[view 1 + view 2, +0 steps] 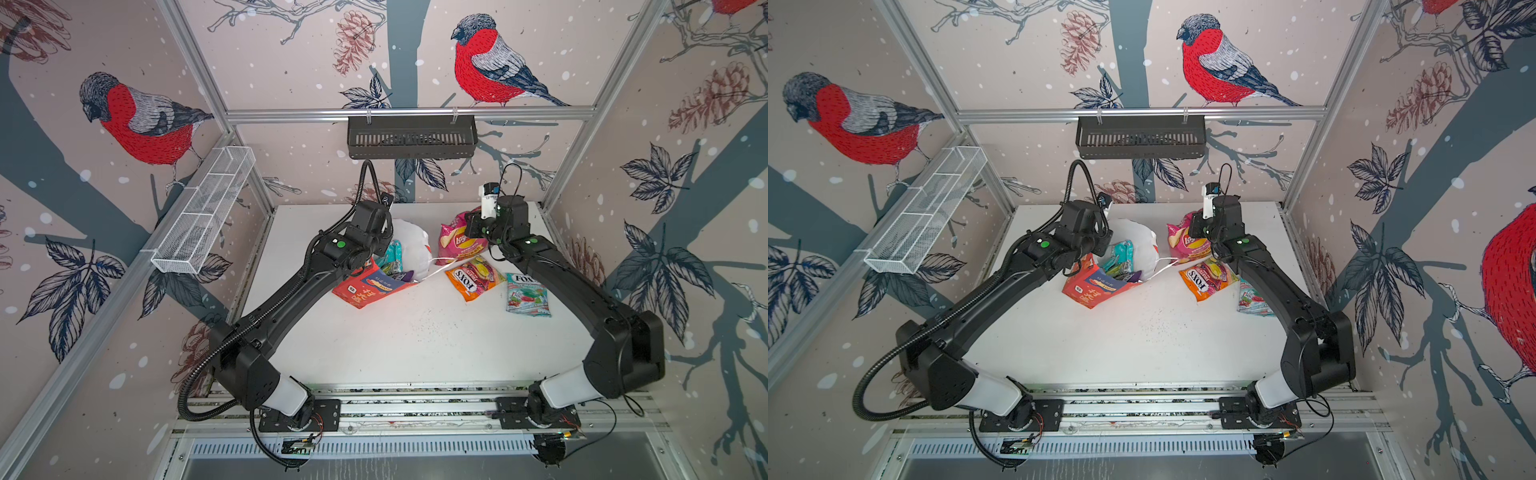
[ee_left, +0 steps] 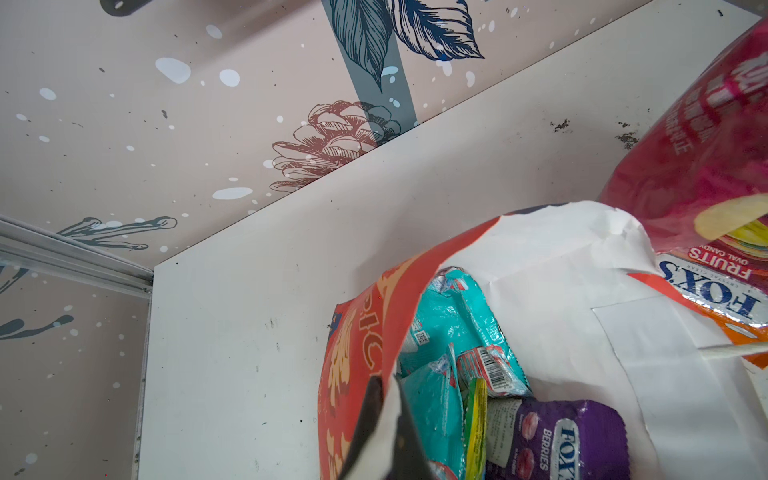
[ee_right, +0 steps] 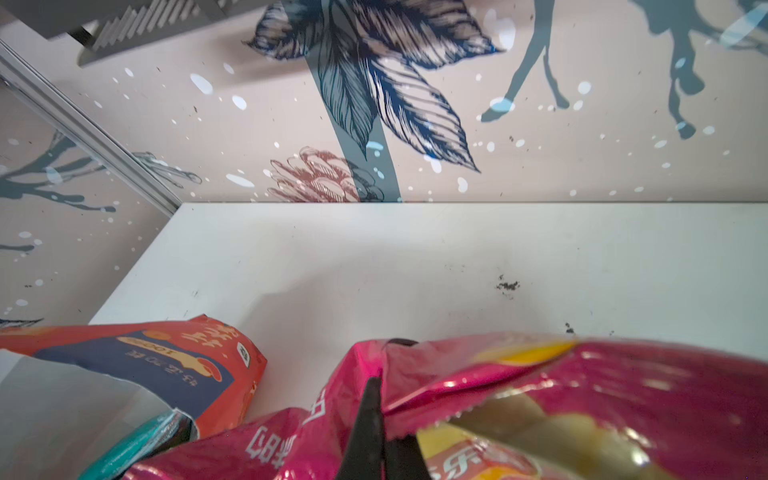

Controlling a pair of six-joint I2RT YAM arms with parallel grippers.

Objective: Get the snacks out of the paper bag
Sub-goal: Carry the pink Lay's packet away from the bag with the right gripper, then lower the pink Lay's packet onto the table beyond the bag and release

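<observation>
"Pinching what, the left gripper (image 2: 388, 415)?"

"The bag (image 1: 365, 291). In the left wrist view its fingers (image 2: 363, 428) are clamped on the red rim, one outside, one against the white lining."

"And where is the bag?"

"On the table (image 1: 415, 345), toward the back, crumpled, its mouth gaping up in both top views. Whether it stands quite upright I cannot tell. One white handle (image 1: 442, 262) trails from its mouth to its right."

"What is inside it?"

"A teal pack (image 2: 453, 316) against the red wall, a purple pack (image 2: 557, 440) by the white lining, and a thin yellow-green pack (image 2: 478, 419) wedged between those two."

"The right gripper (image 3: 380, 415)?"

"Clenched too, on the chip bag (image 1: 457, 245). The right wrist view shows its dark fingers (image 3: 365, 428) nipping the pink foil's crimped edge. That chip bag hangs just right of the bag, close to its mouth; whether its lower end touches the table I cannot tell."

"Do the two grippers touch?"

"No. They are apart: the left at the left side of the bag's mouth, the right off its right side."

"Anything else outside the bag?"

"Two. An orange pack (image 1: 473, 279) lies flat near the bag's right, off the handle's end. A second teal pack (image 1: 528, 296) lies flat well to the bag's right, the farthest thing from it; the right arm (image 1: 1279, 286) covers part of it in a top view."
</observation>
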